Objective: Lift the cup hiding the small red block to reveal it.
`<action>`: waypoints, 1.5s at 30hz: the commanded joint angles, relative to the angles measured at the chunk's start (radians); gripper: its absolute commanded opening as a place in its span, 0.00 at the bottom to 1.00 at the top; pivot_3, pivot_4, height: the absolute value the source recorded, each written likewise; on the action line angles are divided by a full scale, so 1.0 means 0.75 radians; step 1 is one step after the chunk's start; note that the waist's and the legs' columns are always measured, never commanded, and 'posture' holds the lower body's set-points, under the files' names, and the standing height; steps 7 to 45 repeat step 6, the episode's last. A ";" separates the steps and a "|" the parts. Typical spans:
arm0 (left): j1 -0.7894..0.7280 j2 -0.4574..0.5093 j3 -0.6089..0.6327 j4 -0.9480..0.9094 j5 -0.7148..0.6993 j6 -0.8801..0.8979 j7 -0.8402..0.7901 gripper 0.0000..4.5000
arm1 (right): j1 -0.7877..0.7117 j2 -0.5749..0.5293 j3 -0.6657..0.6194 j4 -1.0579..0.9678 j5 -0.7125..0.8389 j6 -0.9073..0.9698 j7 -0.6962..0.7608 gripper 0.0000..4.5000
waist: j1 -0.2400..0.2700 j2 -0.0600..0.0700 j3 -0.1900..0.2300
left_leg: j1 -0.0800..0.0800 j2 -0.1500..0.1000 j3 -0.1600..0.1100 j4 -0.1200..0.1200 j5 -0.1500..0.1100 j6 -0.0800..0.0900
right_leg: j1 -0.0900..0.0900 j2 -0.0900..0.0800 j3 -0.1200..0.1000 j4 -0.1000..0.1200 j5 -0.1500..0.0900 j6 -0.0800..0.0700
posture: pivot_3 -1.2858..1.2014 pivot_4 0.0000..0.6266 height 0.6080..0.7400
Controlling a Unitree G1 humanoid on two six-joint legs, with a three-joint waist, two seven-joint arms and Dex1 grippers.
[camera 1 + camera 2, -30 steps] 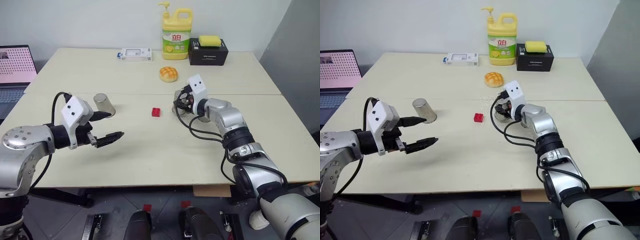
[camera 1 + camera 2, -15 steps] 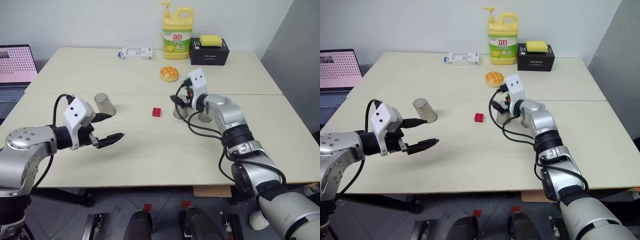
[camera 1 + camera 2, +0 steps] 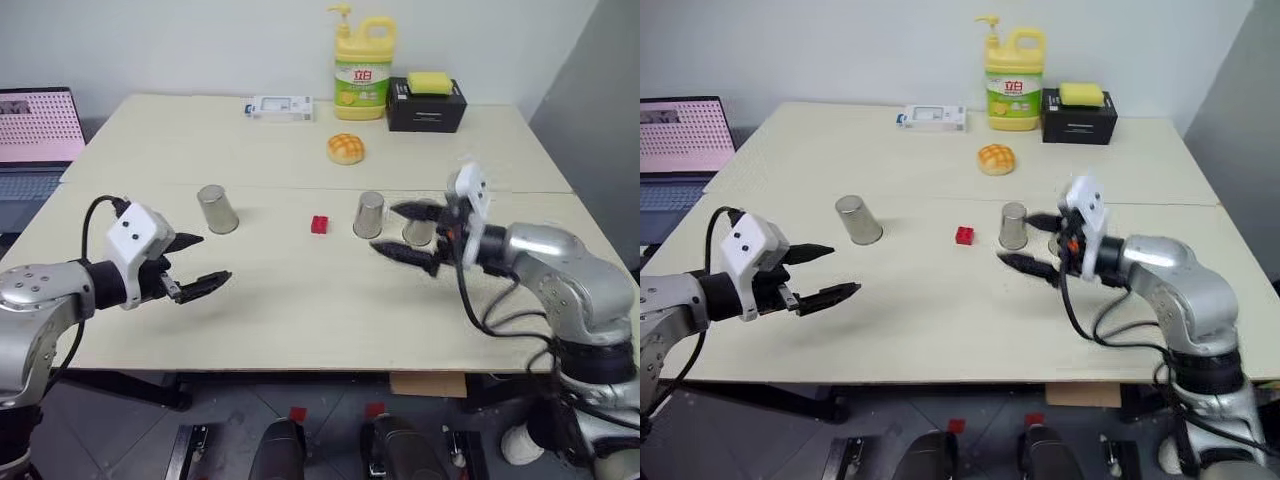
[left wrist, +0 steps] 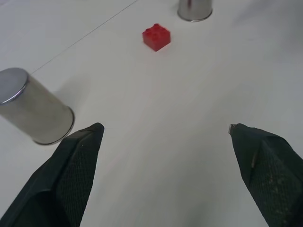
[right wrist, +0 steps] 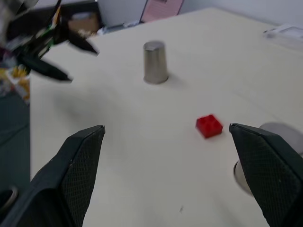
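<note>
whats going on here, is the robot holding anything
No, both pincers are open and empty. The small red block lies uncovered on the table, between one upturned steel cup on the left and two cups on the right. The right pincer hovers beside those two; the left pincer hangs near the lone cup.

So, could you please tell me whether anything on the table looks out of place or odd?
The small red block lies uncovered on the table, between the left steel cup and the two right ones, odd for a hidden item. All three cups stand upside down, upright. Nothing looks spilled or damaged.
</note>
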 commanded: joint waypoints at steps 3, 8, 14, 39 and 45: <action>-0.028 0.048 0.039 -0.003 -0.016 -0.004 -0.035 1.00 | 0.089 -0.071 -0.041 -0.095 -0.002 -0.084 -0.012 0.99 | -0.010 0.000 0.000 | 0.003 0.000 0.001 0.000 0.000 0.000 | 0.000 0.002 0.001 0.003 0.000 0.000 | 0.52 0.24 1.00; -0.043 0.061 0.022 0.014 -0.011 -0.014 -0.054 1.00 | 0.130 -0.071 -0.056 -0.108 0.001 -0.092 -0.051 0.99 | -0.007 0.000 0.000 | 0.006 -0.001 0.000 0.000 0.000 0.000 | 0.000 0.004 -0.001 0.004 0.000 -0.001 | 0.52 0.24 1.00; -0.043 0.061 0.022 0.014 -0.011 -0.014 -0.054 1.00 | 0.130 -0.071 -0.056 -0.108 0.001 -0.092 -0.051 0.99 | -0.007 0.000 0.000 | 0.006 -0.001 0.000 0.000 0.000 0.000 | 0.000 0.004 -0.001 0.004 0.000 -0.001 | 0.52 0.24 1.00; -0.043 0.061 0.022 0.014 -0.011 -0.014 -0.054 1.00 | 0.130 -0.071 -0.056 -0.108 0.001 -0.092 -0.051 0.99 | -0.007 0.000 0.000 | 0.006 -0.001 0.000 0.000 0.000 0.000 | 0.000 0.004 -0.001 0.004 0.000 -0.001 | 0.52 0.24 1.00; -0.043 0.061 0.022 0.014 -0.011 -0.014 -0.054 1.00 | 0.130 -0.071 -0.056 -0.108 0.001 -0.092 -0.051 0.99 | -0.007 0.000 0.000 | 0.006 -0.001 0.000 0.000 0.000 0.000 | 0.000 0.004 -0.001 0.004 0.000 -0.001 | 0.52 0.24 1.00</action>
